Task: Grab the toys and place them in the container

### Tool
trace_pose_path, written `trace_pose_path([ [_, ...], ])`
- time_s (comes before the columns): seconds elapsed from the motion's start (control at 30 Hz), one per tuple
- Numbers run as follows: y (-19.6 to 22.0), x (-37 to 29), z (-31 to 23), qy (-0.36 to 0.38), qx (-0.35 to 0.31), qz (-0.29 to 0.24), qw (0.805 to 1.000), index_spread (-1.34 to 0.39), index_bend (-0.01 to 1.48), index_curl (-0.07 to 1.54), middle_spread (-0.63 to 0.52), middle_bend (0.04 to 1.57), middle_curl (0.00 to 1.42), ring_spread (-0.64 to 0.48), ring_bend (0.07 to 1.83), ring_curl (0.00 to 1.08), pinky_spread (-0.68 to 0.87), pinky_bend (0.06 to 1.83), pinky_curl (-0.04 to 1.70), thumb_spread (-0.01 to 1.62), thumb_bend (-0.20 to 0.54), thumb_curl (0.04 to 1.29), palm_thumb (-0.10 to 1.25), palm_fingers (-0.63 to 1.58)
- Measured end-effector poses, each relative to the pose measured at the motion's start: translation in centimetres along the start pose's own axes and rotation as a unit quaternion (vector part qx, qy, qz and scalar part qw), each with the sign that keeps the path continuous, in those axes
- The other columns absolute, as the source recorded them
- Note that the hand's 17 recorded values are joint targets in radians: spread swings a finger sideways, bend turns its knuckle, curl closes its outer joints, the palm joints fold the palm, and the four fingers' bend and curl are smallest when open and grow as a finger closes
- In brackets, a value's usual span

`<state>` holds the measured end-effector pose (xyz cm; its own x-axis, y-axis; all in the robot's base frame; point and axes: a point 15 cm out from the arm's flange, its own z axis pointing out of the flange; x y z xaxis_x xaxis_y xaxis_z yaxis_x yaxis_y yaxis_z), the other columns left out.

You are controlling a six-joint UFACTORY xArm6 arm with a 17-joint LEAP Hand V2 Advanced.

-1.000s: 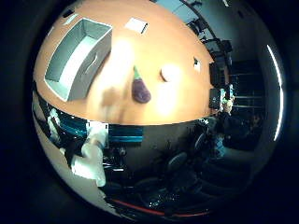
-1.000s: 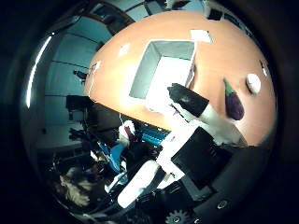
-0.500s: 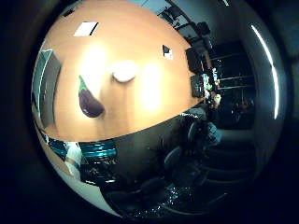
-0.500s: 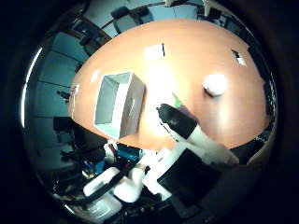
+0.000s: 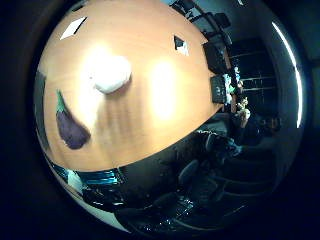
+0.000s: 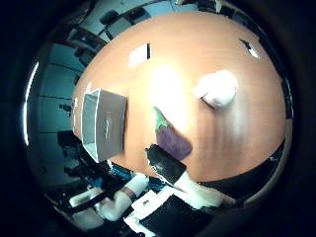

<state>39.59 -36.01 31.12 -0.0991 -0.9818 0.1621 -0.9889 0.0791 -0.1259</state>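
Observation:
A purple eggplant toy with a green stem (image 6: pixel 170 138) lies on the orange table (image 6: pixel 197 54), close under the palm; it also shows in the little finger side view (image 5: pixel 70 125). A white rounded toy (image 6: pixel 216 89) lies on the table a short way from it, and shows in the little finger side view (image 5: pixel 108 73). A grey open container (image 6: pixel 102 122) stands on the table near its edge, to the left of the eggplant in the thumb side view. One black-tipped finger (image 6: pixel 168 165) of my hand (image 6: pixel 188 188) reaches out straight beside the eggplant, just short of it. The hand holds nothing.
White paper cards lie on the table's far part (image 6: pixel 139 53) (image 5: pixel 73 27), and a small dark-and-white tag (image 5: pixel 180 45) lies nearer the table's edge. Office chairs (image 5: pixel 215 85) and desks stand past the table's edge.
The hand has moved along the table away from the container and come lower: the eggplant and the white toy look larger and nearer. The toys themselves have not moved.

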Motion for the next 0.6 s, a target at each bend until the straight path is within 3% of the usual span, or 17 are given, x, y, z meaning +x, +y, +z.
trace_pose_path([
  [0.27,-2.8,1.5,5.8,-0.014,-0.017,-0.002,1.0,-0.4,0.17,0.3,-0.04,0.2,0.34,0.15,0.31,0.21,0.36,0.37,0.23,1.05,-0.024,0.27,0.41,0.2],
  [0.6,-3.3,4.2,12.9,-0.029,-0.051,0.005,0.998,-0.39,0.17,0.3,-0.04,0.2,0.34,0.16,0.28,0.22,0.37,0.32,0.26,1.05,-0.025,0.26,0.4,0.21],
])
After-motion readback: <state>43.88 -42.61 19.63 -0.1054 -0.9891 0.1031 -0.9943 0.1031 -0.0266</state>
